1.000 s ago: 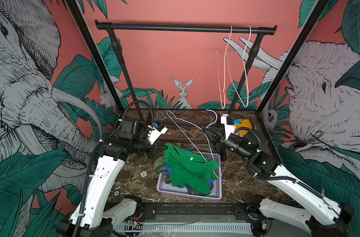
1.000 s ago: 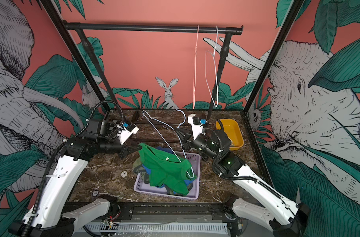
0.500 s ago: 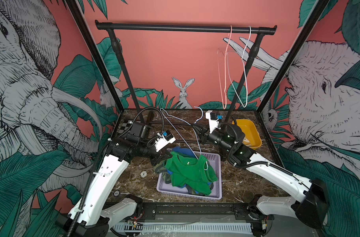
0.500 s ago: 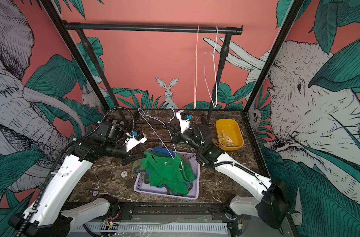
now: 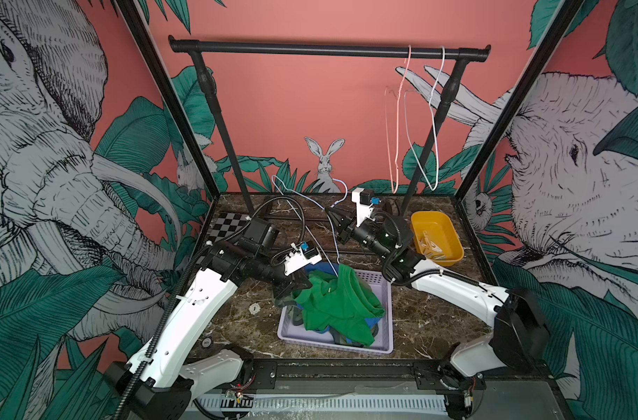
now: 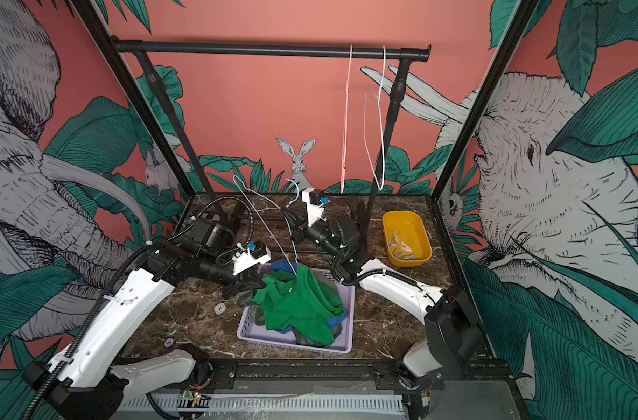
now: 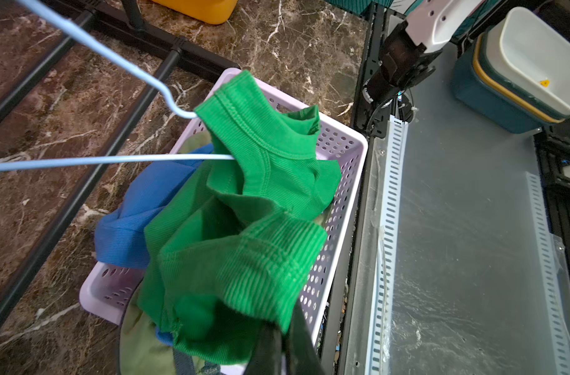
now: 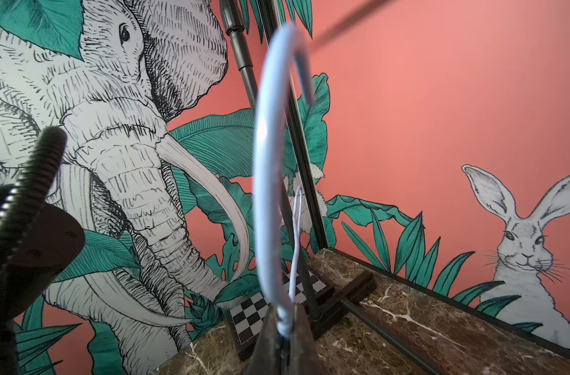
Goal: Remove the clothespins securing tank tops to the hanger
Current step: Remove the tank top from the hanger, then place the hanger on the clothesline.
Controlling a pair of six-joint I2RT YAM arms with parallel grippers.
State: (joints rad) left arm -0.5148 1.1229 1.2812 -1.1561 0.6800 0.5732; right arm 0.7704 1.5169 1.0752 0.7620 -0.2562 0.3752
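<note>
clothespins (image 5: 430,248): pale ones lay loose in the yellow tray (image 5: 455,243) at the table's right rear, well apart from the lavender basket (image 7: 342,143). green tank top (image 7: 254,181) hung by one strap on the pale blue wire hanger (image 7: 114,159), draped over the blue top (image 7: 137,207) and olive top (image 7: 137,341) in that basket. left gripper (image 7: 282,331) was closed, pinching a ribbed edge of the green tank top. right gripper (image 8: 283,328) was closed on the hanger's neck, below its hook
</note>
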